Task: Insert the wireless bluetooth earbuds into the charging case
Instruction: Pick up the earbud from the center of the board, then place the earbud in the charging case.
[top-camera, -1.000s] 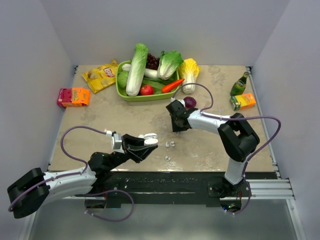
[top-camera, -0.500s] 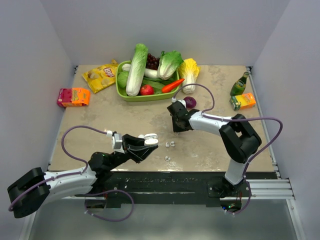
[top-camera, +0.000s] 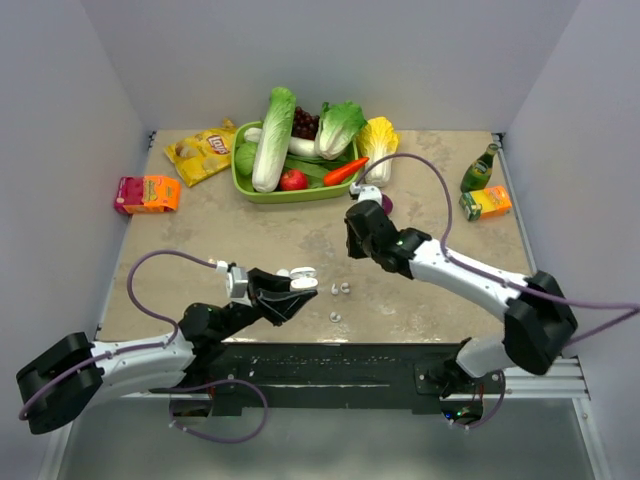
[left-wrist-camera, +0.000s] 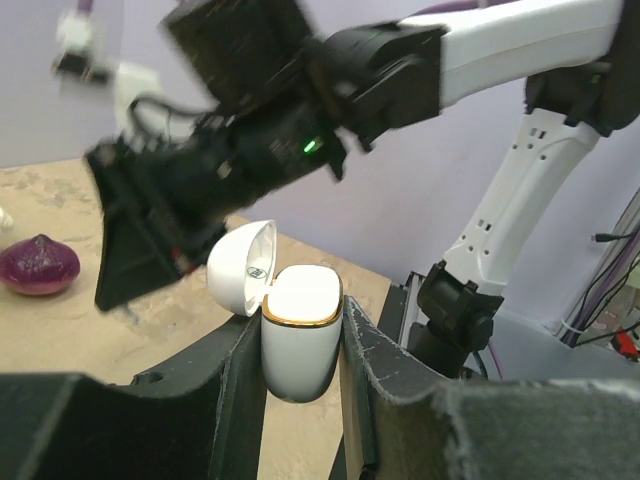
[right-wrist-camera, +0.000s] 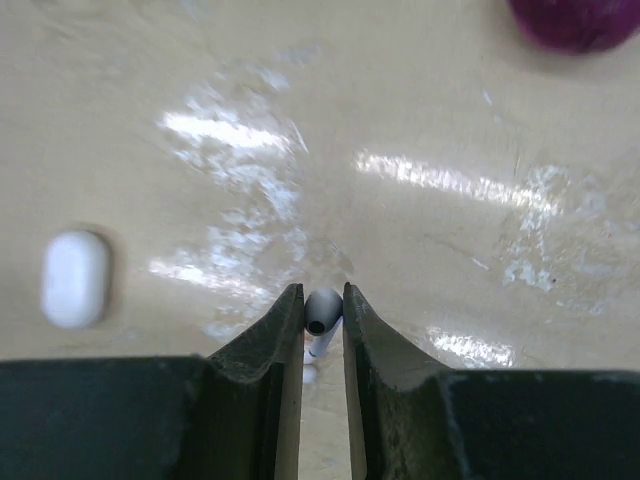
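Over beige tabletop (top-camera: 200, 250), right fingers (right-wrist-camera: 272, 345) pinch earbud (right-wrist-camera: 322, 308) (left fingers (left-wrist-camera: 236, 400) clamp case (left-wrist-camera: 300, 325)).

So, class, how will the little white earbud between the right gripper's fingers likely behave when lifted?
The earbud looks glossy and rounded, so it may slip or twist in the right gripper. Tiny, so probably very light. If dropped, it could roll.
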